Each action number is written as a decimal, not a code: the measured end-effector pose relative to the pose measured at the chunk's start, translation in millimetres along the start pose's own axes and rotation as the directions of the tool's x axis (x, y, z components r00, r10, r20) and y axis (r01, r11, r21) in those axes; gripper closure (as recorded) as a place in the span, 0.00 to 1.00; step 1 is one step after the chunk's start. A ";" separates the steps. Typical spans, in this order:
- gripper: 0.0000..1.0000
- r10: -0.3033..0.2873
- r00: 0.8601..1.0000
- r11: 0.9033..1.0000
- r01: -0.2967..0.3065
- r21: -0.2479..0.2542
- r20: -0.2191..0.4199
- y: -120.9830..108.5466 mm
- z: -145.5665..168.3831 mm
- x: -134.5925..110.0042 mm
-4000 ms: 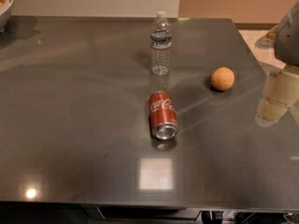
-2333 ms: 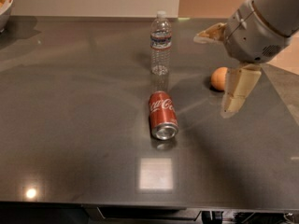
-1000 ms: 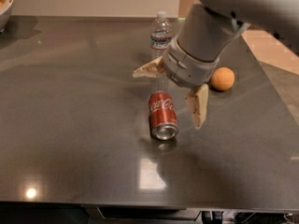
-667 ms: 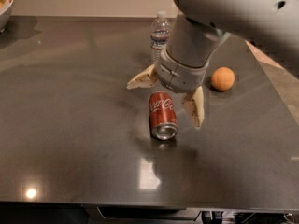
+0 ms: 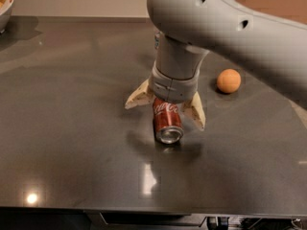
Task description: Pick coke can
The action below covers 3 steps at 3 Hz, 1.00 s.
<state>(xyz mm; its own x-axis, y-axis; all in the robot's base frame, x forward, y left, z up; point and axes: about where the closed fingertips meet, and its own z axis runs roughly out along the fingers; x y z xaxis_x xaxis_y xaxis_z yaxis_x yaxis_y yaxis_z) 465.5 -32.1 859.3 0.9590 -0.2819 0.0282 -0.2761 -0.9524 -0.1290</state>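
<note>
The red coke can (image 5: pixel 167 120) lies on its side on the dark table (image 5: pixel 72 128), its silver end facing the front. My gripper (image 5: pixel 165 107) hangs right over the can's far half, open. One beige finger (image 5: pixel 139 97) is spread to the can's left and the other finger (image 5: pixel 195 113) to its right, both apart from the can. The grey arm comes in from the upper right and hides the can's far end.
An orange ball-like fruit (image 5: pixel 229 80) sits to the right of the arm. A white bowl (image 5: pixel 4 4) stands at the far left corner. The water bottle is almost wholly hidden behind the arm. The table's front edge runs along the bottom.
The arm has swung in from the right and come down leftward over the can. The open fingers now straddle it. The can, fruit and bowl have not moved.
</note>
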 end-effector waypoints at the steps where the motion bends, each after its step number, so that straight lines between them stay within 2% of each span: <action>1: 0.00 -0.032 0.999 0.999 0.030 -0.040 -0.027 -2.2 11.8 11.9; 2: 0.00 -0.049 0.998 0.996 0.045 -0.081 -0.044 -3.1 21.4 25.1; 3: 0.18 -0.047 0.997 0.992 0.041 -0.116 -0.053 -1.6 29.4 39.5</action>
<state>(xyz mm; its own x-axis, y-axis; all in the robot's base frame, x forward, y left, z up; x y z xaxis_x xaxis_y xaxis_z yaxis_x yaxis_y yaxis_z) 505.7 -38.3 831.5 0.9662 -0.2426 0.0871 -0.2425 -0.9701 -0.0120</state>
